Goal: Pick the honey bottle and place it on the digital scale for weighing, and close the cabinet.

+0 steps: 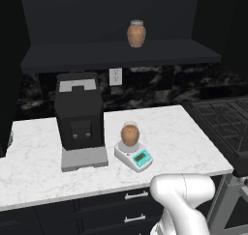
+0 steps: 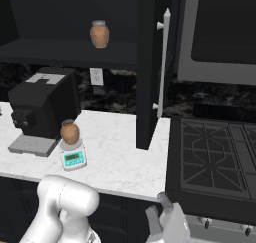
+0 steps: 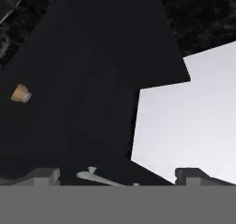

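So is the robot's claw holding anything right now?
No. The claw is open with nothing between its fingertips. The honey bottle already sits on the digital scale.

No text can be read; the digital scale (image 1: 134, 155) display panel shows only blurred dark marks

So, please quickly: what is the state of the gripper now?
Gripper: open, holding nothing, pointed at the open cabinet door.

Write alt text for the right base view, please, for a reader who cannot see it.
A honey bottle sits on the digital scale on a marble counter, beside a black coffee machine. The cabinet door stands open, and a similar jar rests inside.
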### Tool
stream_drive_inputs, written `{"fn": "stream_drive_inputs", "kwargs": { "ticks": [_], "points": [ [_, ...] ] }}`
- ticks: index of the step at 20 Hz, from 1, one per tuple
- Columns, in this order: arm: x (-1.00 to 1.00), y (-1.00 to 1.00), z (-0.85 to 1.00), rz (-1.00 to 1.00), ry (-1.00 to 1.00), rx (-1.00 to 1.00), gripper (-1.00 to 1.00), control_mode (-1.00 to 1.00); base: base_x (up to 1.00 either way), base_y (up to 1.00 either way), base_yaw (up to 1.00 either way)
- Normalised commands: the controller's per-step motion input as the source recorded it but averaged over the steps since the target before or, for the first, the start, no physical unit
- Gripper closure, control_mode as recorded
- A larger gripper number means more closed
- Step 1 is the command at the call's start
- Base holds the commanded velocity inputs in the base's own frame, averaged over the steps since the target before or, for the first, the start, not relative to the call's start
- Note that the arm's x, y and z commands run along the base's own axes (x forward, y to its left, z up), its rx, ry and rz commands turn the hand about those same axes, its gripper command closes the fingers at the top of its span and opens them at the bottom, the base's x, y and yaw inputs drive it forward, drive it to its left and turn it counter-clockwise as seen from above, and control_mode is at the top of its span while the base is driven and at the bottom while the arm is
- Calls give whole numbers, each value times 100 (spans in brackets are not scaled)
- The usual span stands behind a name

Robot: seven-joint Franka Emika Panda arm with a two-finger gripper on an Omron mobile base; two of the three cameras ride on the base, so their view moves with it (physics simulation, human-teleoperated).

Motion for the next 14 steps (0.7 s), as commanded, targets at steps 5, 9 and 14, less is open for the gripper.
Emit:
{"fn": "stream_drive_inputs", "kwargs": {
  "ticks": [5, 9, 14],
  "points": [
    [100, -55, -71, 0, -13, 9, -100, -100, 0, 0, 0],
    [100, -85, -42, 0, 21, 17, -100, -100, 0, 0, 0],
    [92, -100, -14, 6, 52, 33, -100, -100, 0, 0, 0]
  ]
}}
